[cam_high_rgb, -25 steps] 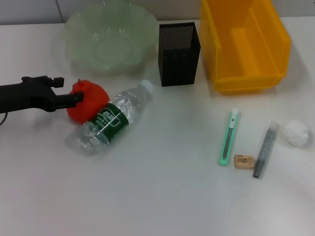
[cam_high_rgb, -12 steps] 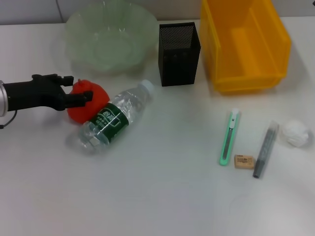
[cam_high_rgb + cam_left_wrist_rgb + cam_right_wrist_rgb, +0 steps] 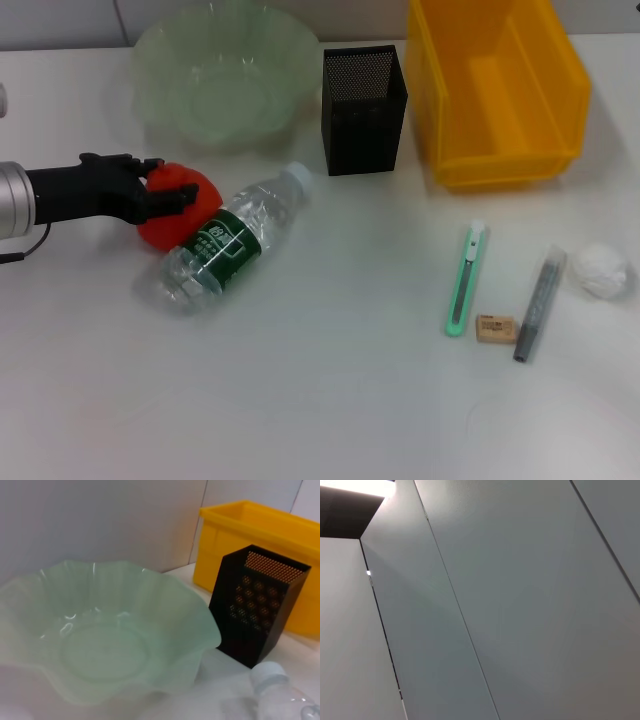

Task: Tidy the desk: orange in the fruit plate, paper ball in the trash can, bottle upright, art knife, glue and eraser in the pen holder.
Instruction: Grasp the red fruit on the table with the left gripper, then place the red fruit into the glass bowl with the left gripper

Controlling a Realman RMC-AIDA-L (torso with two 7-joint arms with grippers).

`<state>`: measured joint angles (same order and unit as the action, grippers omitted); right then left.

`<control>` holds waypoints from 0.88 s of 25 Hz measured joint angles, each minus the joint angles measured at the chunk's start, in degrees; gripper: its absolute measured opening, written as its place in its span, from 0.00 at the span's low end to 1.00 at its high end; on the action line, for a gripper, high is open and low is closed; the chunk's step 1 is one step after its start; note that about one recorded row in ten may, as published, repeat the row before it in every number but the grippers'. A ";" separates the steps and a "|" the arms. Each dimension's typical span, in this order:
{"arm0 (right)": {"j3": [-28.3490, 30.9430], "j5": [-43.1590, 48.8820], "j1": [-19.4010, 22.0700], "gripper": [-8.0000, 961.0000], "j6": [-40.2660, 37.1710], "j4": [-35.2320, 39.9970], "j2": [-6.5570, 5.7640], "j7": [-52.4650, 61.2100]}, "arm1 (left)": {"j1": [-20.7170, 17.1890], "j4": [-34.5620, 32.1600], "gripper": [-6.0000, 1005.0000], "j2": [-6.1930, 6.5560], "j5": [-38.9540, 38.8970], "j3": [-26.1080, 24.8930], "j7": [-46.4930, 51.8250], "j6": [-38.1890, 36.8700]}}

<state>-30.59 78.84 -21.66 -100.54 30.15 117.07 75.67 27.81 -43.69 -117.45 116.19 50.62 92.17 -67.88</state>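
My left gripper is open, one finger behind the orange and one in front of it. The orange lies against a clear bottle that is on its side with a green label; its cap shows in the left wrist view. Behind them stand the pale green fruit plate and the black mesh pen holder. The yellow bin is at the back right. At the right lie the green art knife, eraser, grey glue stick and paper ball. The right gripper is out of view.
The bottle's base points toward the table's front left and its cap toward the pen holder. The right wrist view shows grey walls and a bright lamp.
My left gripper has moved to the right, so its fingers now reach further along both sides of the orange. Nothing else has shifted.
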 joint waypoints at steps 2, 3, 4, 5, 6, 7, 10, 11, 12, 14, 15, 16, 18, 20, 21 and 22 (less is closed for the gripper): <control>0.00 0.00 0.01 0.76 0.00 0.00 0.00 0.00 | 0.04 0.30 0.67 -0.02 0.00 0.57 0.18 1.35; 0.00 0.00 0.01 0.76 0.00 0.00 0.00 0.00 | 0.04 0.34 0.64 -0.06 0.00 0.69 0.18 1.57; 0.00 0.00 0.02 0.76 0.00 0.00 0.00 0.00 | 0.04 0.35 0.61 -0.06 0.00 0.73 0.19 1.65; 0.00 0.00 0.03 0.76 0.00 0.00 0.00 0.00 | 0.05 0.35 0.57 -0.07 0.00 0.75 0.21 1.70; 0.00 0.00 0.03 0.76 0.00 0.00 0.00 0.00 | 0.06 0.33 0.55 -0.07 0.00 0.75 0.23 1.71; 0.00 0.00 0.04 0.76 -0.01 0.00 0.00 0.00 | 0.12 0.24 0.52 -0.07 0.00 0.76 0.27 1.66; 0.00 0.00 0.21 0.76 -0.21 0.00 0.00 0.01 | 0.23 -0.01 0.44 -0.07 0.00 0.78 0.36 1.48; 0.00 0.00 0.21 0.76 -0.21 0.00 0.00 0.01 | 0.24 -0.09 0.42 -0.04 -0.01 0.79 0.37 1.37; 0.00 -0.01 0.27 0.76 -0.27 0.00 0.01 0.00 | 0.23 -0.19 0.39 0.01 -0.05 0.77 0.37 1.10; 0.00 -0.08 0.45 0.76 -0.43 0.00 0.06 0.00 | 0.23 -0.67 0.34 0.20 -0.25 0.52 0.63 0.32; 0.01 -0.14 0.53 0.76 -0.48 0.00 0.07 0.00 | 0.23 -1.09 0.31 0.31 -0.33 0.41 0.96 -0.11; 0.00 -0.23 0.69 0.76 -0.53 -0.15 0.07 0.00 | 0.21 -1.81 0.29 0.40 -0.41 0.31 1.44 -0.57; 0.00 -0.28 0.77 0.76 -0.54 -0.22 0.06 0.01 | 0.08 -3.18 0.26 0.48 -0.44 0.23 2.32 -1.35; 0.00 -0.36 0.97 0.75 -0.55 -0.31 0.01 0.01 | -0.22 -6.31 0.23 0.45 -0.61 -0.39 3.70 -3.10; 0.00 -0.38 1.11 0.75 -0.57 -0.33 -0.01 0.02 | -0.21 -7.28 0.21 0.34 -0.99 -1.11 3.88 -3.82; 0.01 -0.40 1.23 0.75 -0.60 -0.34 -0.04 0.08 | -0.06 -8.07 0.20 0.20 -1.83 -2.09 3.88 -4.79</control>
<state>-30.58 78.44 -20.43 -101.14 29.81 117.04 75.75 27.75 -51.76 -117.25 114.36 48.53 96.04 -72.67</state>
